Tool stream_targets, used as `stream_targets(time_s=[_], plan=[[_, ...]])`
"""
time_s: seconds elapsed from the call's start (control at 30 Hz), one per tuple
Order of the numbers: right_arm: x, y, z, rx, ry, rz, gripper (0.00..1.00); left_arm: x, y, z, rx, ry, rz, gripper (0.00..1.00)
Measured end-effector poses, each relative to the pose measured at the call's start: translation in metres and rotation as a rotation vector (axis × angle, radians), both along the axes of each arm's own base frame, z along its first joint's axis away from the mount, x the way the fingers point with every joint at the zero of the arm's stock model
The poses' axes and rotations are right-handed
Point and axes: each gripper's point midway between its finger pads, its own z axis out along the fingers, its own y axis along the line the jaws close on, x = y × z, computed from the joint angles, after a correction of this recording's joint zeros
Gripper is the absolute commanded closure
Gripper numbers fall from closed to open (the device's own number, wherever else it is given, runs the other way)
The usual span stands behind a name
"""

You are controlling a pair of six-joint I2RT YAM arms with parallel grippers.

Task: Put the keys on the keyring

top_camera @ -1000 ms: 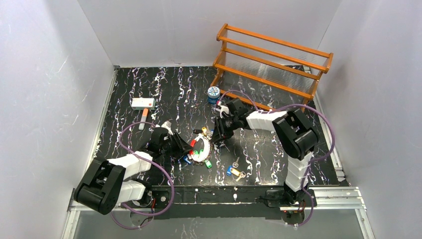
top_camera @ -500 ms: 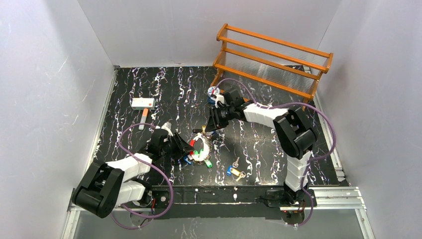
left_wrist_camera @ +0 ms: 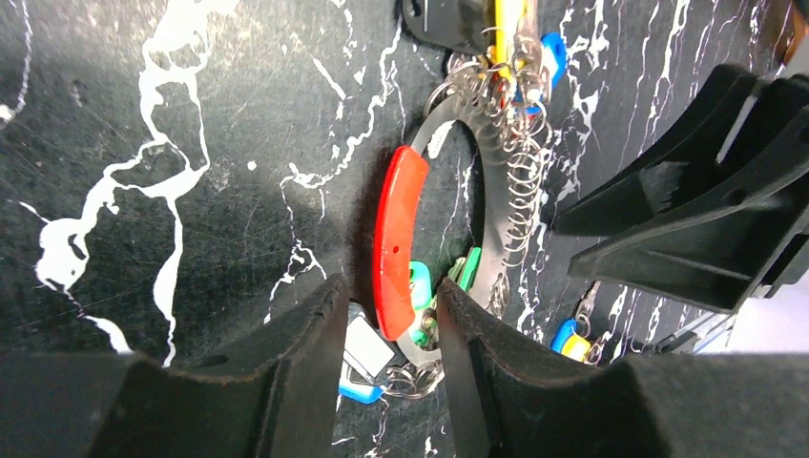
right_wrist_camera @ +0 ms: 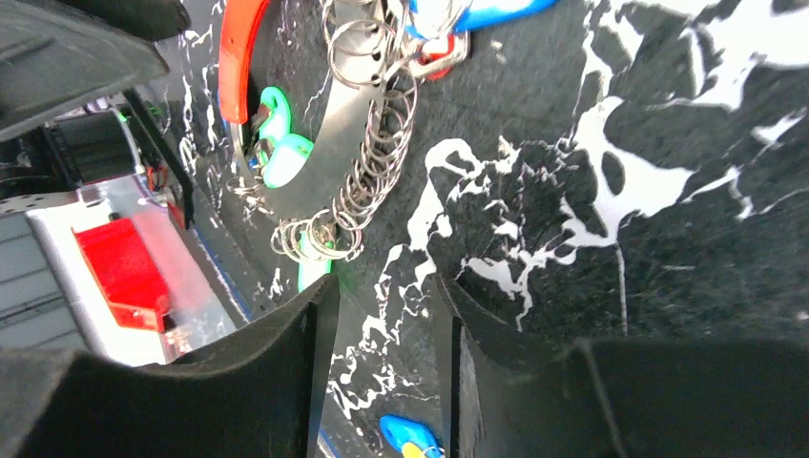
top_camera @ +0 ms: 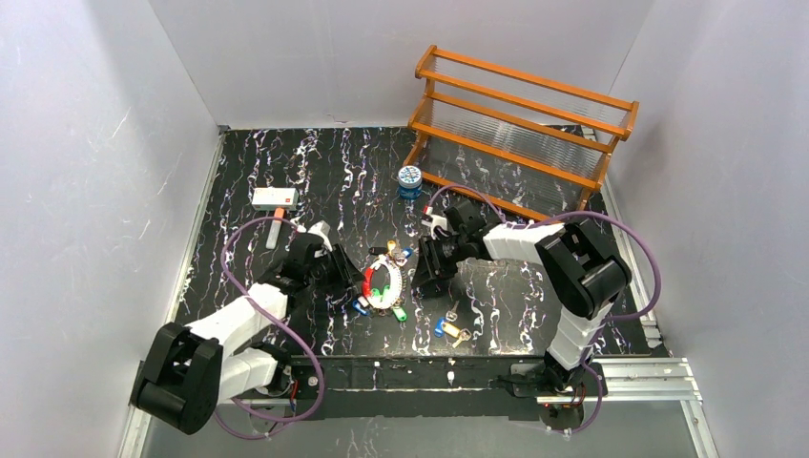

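Counter [top_camera: 315,172] black, white-veined; wooden rack [top_camera: 520,114] far right. Left end effector [left_wrist_camera: 391,305] open, jaws either side of the red section [left_wrist_camera: 393,239] of the keyring [left_wrist_camera: 488,205]. Right end effector [right_wrist_camera: 386,296] open, empty, just beside the ring. Keyring flat mid-counter, keys [left_wrist_camera: 420,282] strung on; loose keys [top_camera: 448,329] nearby.

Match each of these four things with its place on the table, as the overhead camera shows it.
Things:
1. keyring
2. blue tin
3. wooden rack
4. white box

Places:
A. far right corner
B. left side, towards the back
C. centre, ringed by coloured keys
D. just in front of the rack's left end

Pairs: 1-C, 2-D, 3-A, 4-B
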Motion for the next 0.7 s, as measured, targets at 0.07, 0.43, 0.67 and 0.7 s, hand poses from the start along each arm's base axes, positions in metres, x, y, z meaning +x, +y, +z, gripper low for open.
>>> stream_targets(time_s=[0.07,0.43,0.67,0.7], plan=[[-0.01,0.0,-0.001,0.028,0.04,0.006,0.5,0.002,0.002,0.007,0.024,-0.015,-0.013,0.6],[-0.001,0.027,0.004,0.135,0.087,0.013,0.52,-0.002,0.003,0.013,0.014,-0.048,-0.02,0.53],[0.027,0.05,0.037,0.223,-0.032,0.027,0.51,-0.007,0.004,0.01,0.0,-0.045,-0.02,0.28],[0.028,0.05,0.042,0.23,-0.05,0.027,0.51,-0.007,0.004,0.011,-0.001,-0.049,-0.02,0.28]])
